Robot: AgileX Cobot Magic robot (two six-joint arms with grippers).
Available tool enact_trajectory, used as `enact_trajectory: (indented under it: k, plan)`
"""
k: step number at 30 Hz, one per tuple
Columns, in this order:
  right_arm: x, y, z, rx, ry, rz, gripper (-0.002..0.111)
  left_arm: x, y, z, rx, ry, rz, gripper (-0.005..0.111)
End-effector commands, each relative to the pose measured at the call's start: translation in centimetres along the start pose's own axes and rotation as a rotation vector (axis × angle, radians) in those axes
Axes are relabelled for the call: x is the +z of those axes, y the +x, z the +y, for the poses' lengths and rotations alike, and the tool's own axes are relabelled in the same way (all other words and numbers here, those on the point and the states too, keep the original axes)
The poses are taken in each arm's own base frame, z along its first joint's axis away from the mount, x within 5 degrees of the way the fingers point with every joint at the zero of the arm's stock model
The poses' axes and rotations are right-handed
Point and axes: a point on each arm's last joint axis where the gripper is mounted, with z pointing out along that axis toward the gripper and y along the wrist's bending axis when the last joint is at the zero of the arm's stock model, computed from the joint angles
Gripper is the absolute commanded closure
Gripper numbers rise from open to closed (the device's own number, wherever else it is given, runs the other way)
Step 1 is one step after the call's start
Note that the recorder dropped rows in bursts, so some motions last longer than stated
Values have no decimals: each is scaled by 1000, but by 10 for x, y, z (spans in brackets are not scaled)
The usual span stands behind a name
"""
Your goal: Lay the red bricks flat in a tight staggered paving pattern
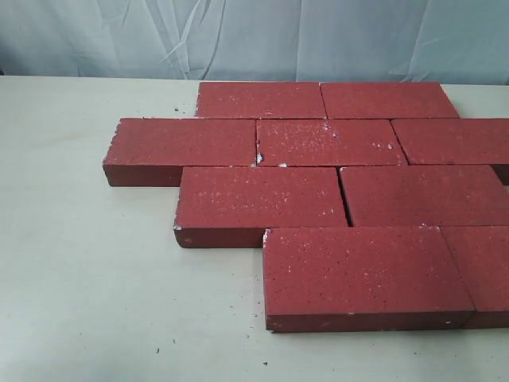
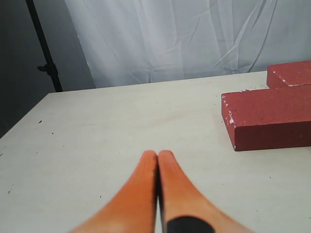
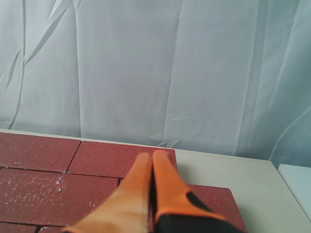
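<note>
Front brick (image 1: 366, 274) looks seated. Left hand (image 2: 157, 155), right hand (image 3: 151, 156) both pinched closed, empty; bricks (image 1: 262, 195) ahead. We'd nudge remaining seams tight, flat-on.

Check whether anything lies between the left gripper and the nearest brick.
Nothing visible does. In the left wrist view the left gripper is shut above the table, and only tabletop shows between it and the nearest brick.

I read the red bricks (image 1: 262, 196) as dark red, speckled white, pale at chipped corners. The table (image 1: 79, 278) is cream, the backdrop (image 1: 103, 36) pale grey. Left gripper (image 2: 157, 154) and right gripper (image 3: 151, 155): orange with black patches
</note>
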Motion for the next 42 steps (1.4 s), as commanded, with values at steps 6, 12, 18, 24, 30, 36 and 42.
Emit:
enact_trajectory:
  k: [6,12,18,24,30,36,42]
  plan:
    - [-1,-1,0,3,4,-14,109,0,1,0,-13,-1,-3,107]
    - [-1,-1,0,3,4,-14,109,0,1,0,-13,-1,0,107]
    - [-1,-1,0,3,4,-14,109,0,1,0,-13,-1,0,107]
    - [-4,0,-2,4,17,-12,109,0,1,0,-13,-1,0,107]
    - [-15,14,-4,8,51,-13,109,0,1,0,-13,-1,0,107]
    - [-28,31,-3,8,66,-30,109,0,1,0,-13,-1,0,107]
    - [-38,51,-6,25,126,-32,109,0,1,0,-13,-1,0,107]
